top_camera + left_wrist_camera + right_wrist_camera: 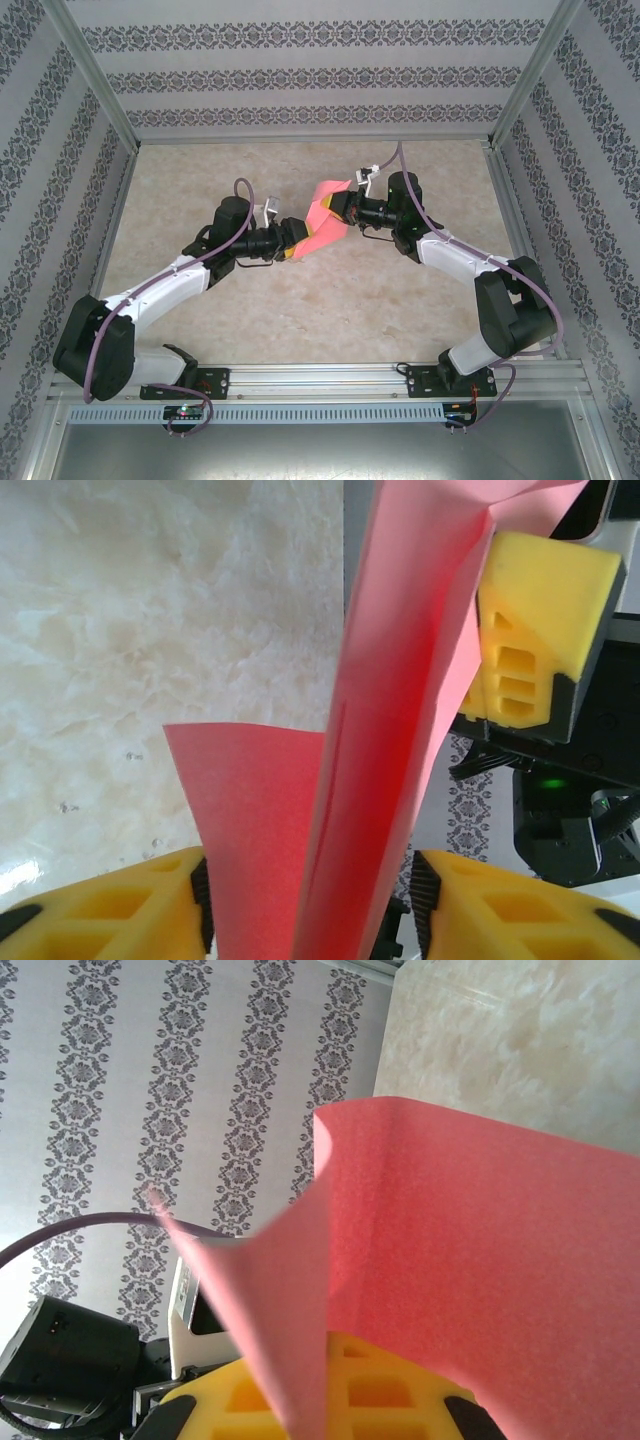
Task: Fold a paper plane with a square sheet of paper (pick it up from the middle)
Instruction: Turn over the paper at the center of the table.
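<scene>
Near edge: both bases sit bolted on the rail (320, 378). From there the left arm (160, 285) and the right arm (465, 262) reach inward over the table (300, 320) and meet about mid-table, nose to nose. Between them the paper (322, 218), pink-red, is held up off the table. Its lower end is at the left gripper (291, 243) and its upper end at the right gripper (342, 207). The sheet is bent, not flat, with one long crease and a loose flap curling off it. Left wrist view: the left fingers (110, 915) stand apart on either side of the paper (390, 730), which runs up between them and nearly fills the gap. I cannot tell whether they pinch it. Same view, farther off: one yellow finger (535, 610) of the right gripper lies against the paper's far side. Right wrist view: the right fingers (370, 1410) are closed together with the paper's edge caught between them, and the sheet (480, 1260) fans up over them. Behind is the patterned wall (300, 80).
</scene>
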